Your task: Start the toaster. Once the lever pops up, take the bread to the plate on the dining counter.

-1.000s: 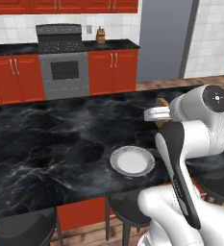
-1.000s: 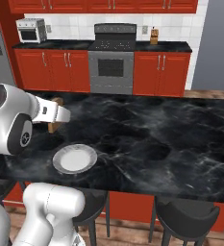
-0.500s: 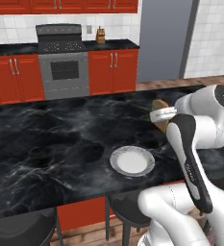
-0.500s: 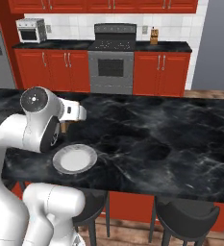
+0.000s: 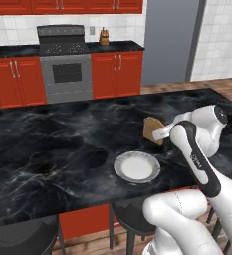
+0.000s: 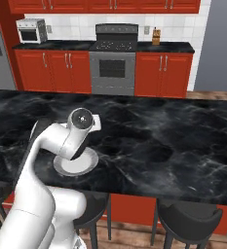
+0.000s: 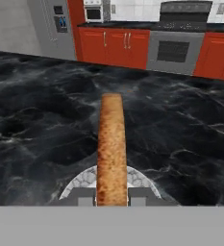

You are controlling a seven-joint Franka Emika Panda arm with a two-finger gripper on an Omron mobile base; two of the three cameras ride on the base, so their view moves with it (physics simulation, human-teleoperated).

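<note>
The hand point(image 7: 111, 202) is largely cut off: in the hand view just two grey finger stubs show at the bottom centre, pressed against either side of one slice of bread point(image 7: 111, 149), so the hand is clamped on the bread. In the left base view the bread point(image 5: 152, 129) appears right of centre as a brown wedge, part of its lower right hidden behind the white gripper, and it is held clear of the table point(image 5: 48, 144), just beyond the plate point(image 5: 136, 167). In the right base view the arm's wrist covers most of the plate point(image 6: 76, 168), leaving a pale arc at lower left; the bread cannot be made out there. One plate is counted; it holds nothing, and in the hand view its rim point(image 7: 77, 185) shows as a grey-white arc under the near end of the slice. Whether the slice hangs directly over the plate cannot be settled. At the top of the right base view stand one stove point(image 6: 114, 58), one small toaster oven point(image 6: 31, 30) at upper left, and one knife block point(image 6: 156, 36), too small for detail. Stools point(image 6: 190, 221) are cut off at the bottom edge.
</note>
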